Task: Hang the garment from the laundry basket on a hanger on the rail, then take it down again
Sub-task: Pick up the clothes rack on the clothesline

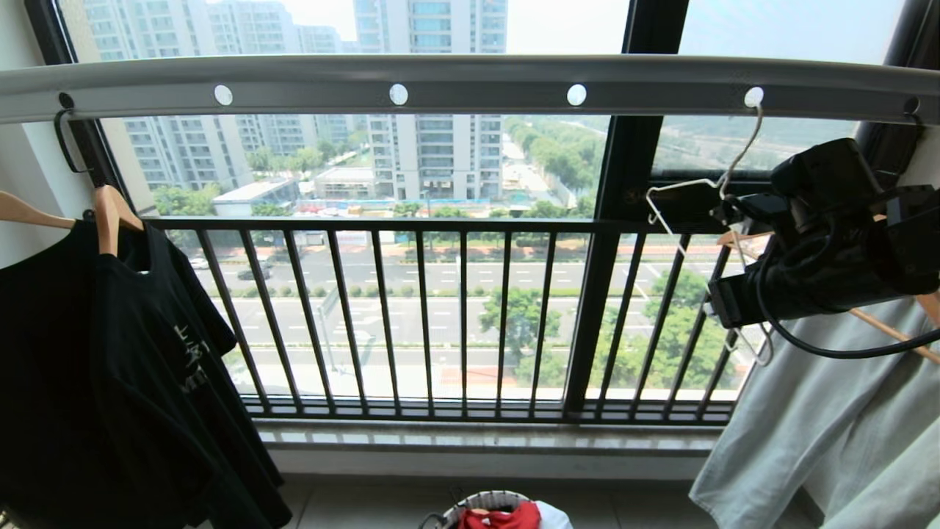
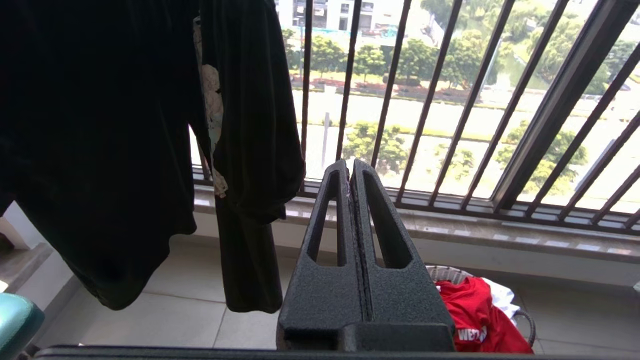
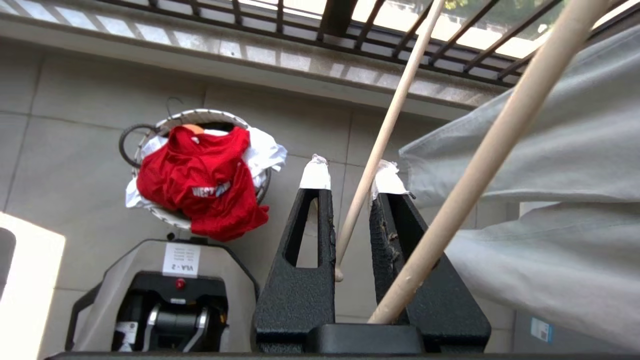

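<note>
Mix-up is risked below the rail [image 1: 470, 77] if the thin pale rod [image 3: 372, 150] between the right hand's [image 3: 351, 174] jaws, whose grip cannot be told, is no part of the hanger [image 1: 683, 185]; the garment [image 3: 200, 180] is left in the laundry basket [image 3: 200, 114] far beneath the rail

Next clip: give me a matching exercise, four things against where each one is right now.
Things:
1. garment
2. hanger
3. black T-shirt
4. pale grey-green trousers

Places:
A. hooked in a hole of the rail, right end
B. on a wooden hanger, far left
C. draped over the laundry basket
D. hanging at far right

Pairs: 1-C, 2-A, 3-B, 4-D
</note>
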